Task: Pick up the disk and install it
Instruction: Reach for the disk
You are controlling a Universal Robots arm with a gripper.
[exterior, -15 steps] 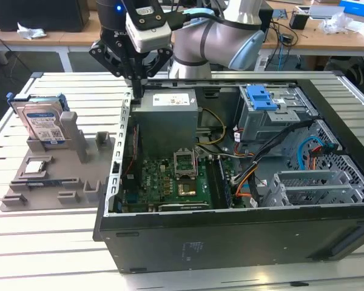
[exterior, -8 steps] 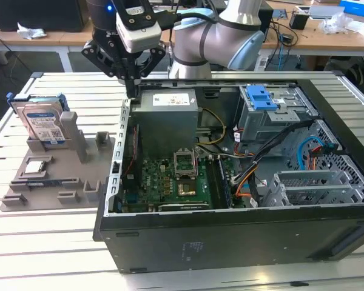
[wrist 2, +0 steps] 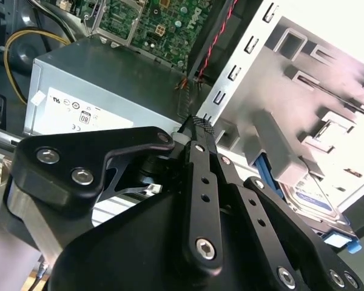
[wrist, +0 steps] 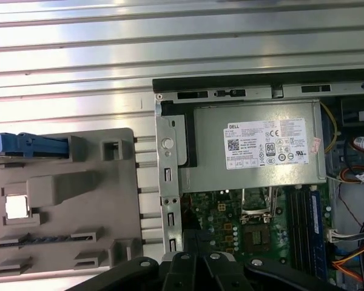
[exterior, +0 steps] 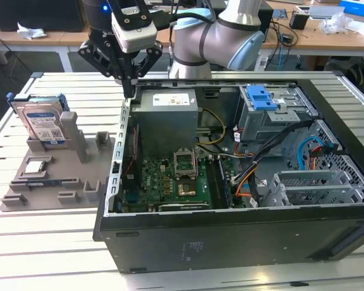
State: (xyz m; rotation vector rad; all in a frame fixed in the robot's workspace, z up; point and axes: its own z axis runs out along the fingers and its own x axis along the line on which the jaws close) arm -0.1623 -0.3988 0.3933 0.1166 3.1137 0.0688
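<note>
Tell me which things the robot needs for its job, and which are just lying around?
For the job: the disk, standing in the grey holder; the claw; the open computer case.
Just lying about: the square silver chip in the holder; the power supply box; the desk clutter behind.

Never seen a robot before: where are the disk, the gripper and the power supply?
disk [exterior: 44, 125], exterior view, labelled face
gripper [exterior: 129, 90], exterior view, between its fingertips
power supply [exterior: 165, 127], exterior view, grey side

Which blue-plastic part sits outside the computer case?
The disk, upright in the grey fixture at the exterior view's left; the blue latch piece is inside the case, atop the metal cage.
</note>
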